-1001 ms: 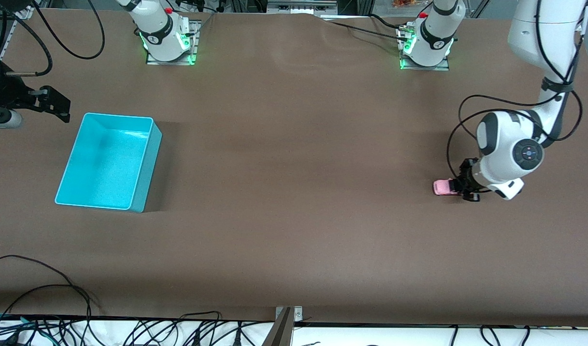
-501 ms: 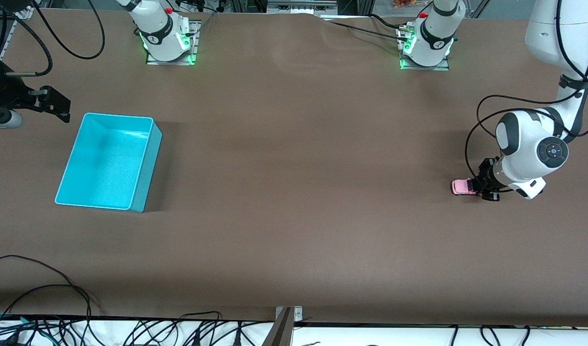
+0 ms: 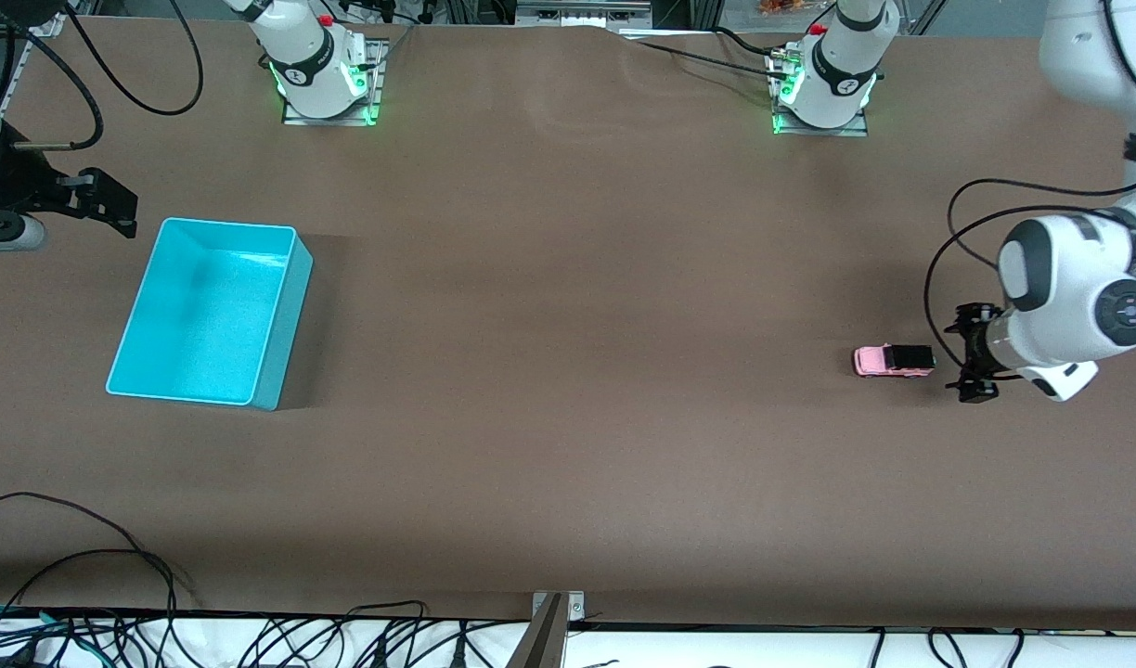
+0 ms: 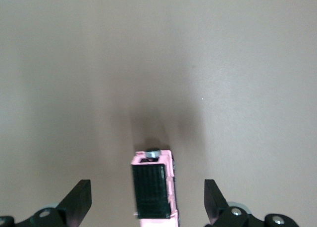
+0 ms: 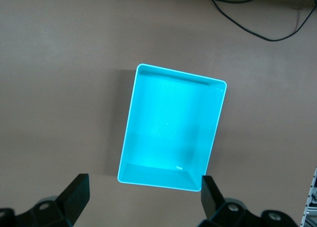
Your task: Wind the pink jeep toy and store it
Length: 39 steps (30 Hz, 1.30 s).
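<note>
Pink jeep toy (image 3: pixel 891 361) sat on the brown tabletop (image 3: pixel 568 417) at the left arm's end, well apart from the cyan bin (image 3: pixel 211 311) at the right arm's end. Just beside it hung the left gripper (image 3: pixel 972 364), fingers (image 4: pixel 79 200) spread wide and touching nothing. Beside the bin waited the right gripper (image 5: pixel 143 200), fingers spread too, looking down on it. The toy seemed freed to roll; to do this well, the left arm should probably stay clear of its path, and any regrasp should pinch the body squarely across its sides.
</note>
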### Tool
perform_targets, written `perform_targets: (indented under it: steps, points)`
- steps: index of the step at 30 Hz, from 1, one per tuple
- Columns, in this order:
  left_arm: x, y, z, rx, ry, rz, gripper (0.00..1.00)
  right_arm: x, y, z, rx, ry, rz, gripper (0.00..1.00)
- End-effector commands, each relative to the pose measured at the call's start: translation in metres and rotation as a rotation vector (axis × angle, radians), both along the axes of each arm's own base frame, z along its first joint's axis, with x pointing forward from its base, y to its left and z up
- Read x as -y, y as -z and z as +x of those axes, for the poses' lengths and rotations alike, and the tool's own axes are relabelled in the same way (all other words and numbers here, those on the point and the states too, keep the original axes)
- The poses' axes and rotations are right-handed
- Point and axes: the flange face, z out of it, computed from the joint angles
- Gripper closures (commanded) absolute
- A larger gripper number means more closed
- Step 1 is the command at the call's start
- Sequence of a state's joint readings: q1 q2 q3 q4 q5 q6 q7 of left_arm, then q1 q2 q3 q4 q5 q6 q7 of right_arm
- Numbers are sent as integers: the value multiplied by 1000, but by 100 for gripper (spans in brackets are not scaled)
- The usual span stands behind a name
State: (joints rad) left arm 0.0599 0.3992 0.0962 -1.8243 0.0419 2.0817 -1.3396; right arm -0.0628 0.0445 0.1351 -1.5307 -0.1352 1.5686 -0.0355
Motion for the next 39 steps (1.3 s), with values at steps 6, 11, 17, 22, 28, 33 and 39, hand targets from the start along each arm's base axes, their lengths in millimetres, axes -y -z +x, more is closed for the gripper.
perform_targets:
  steps: [6,11,17,22,28,33,39]
  points:
    - [5,-120,-1,62,217,-15,0,2,-5,0,13,11,-10,0]
    - [22,-165,15,132,345,-12,0,5,-6,1,19,15,-9,0]
    - [34,-208,28,204,529,2,0,5,-8,0,16,14,-10,0]
    - [43,-230,32,219,833,10,0,5,-7,-1,11,10,-10,0]
    - [54,-238,33,209,1062,4,0,4,-9,-2,13,14,-9,0]
    - [61,-256,30,213,1203,-37,0,-4,-8,-3,10,3,11,0]
    - [75,-275,16,198,1292,-78,0,-9,-8,-2,17,-3,23,0]
